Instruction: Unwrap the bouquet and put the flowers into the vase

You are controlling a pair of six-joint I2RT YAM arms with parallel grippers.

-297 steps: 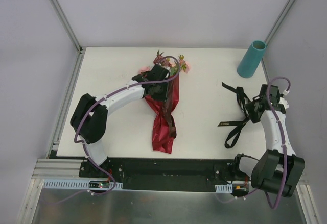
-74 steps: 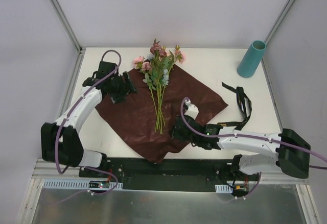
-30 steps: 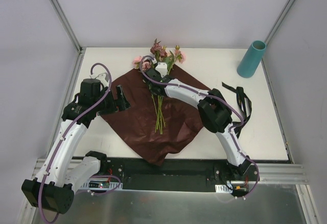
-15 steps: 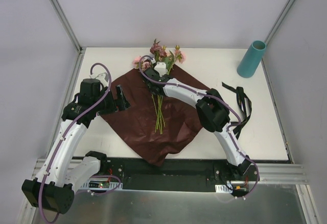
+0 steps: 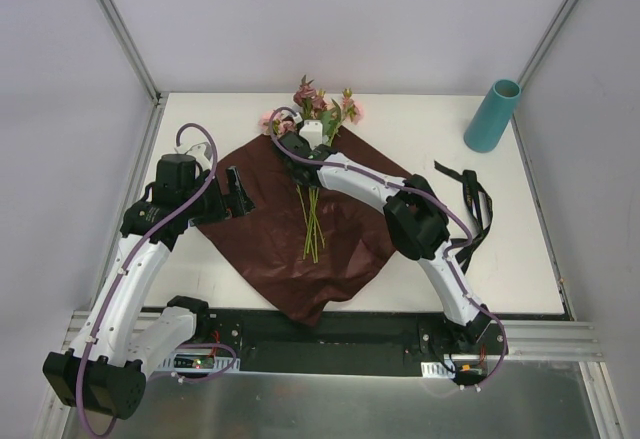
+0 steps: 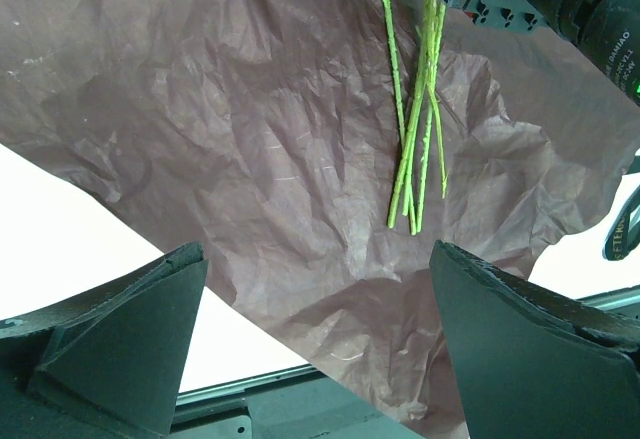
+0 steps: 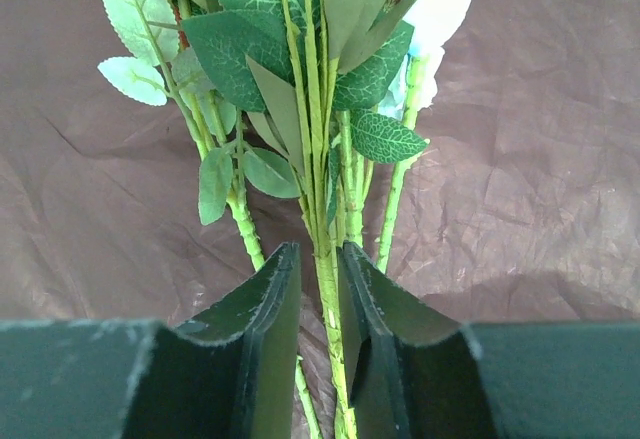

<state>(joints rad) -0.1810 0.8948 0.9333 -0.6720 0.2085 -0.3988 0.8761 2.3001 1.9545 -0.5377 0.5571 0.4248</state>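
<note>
Right tool (image 7: pixel 320 259) is part open at the flowers (image 7: pixel 300 79), with its fingers (image 7: pixel 260 329) either side of the stem bunch just below the leaves. Left tool (image 6: pixel 315 259) is released, jaws wide with nothing between them, over the left side of the paper (image 6: pixel 250 139).

Flowers lie on the paper, blooms past its far corner, stem ends toward the near edge. Paper is maroon and creased, spread flat as a diamond mid counter (image 5: pixel 420 129), with the near corner over the front edge. Black ribbon (image 5: pixel 470 209) lies loose to the right of the paper. Vase (image 5: pixel 491 116) stands upright at the far right corner, well apart from the flowers.

Counter is white and matte. Pale walls (image 5: pixel 300 19), metal posts (image 5: pixel 120 29) at the far corners.

- **Vs ~10 s ago:** paper was rolled round the flowers, and the right tool was at the ribbon.
- **Vs 2.5 s ago:** right tool has moved from near the stem ends up to the leaves, and the left arm has pulled back.
- **Last half second:** no visible change.
</note>
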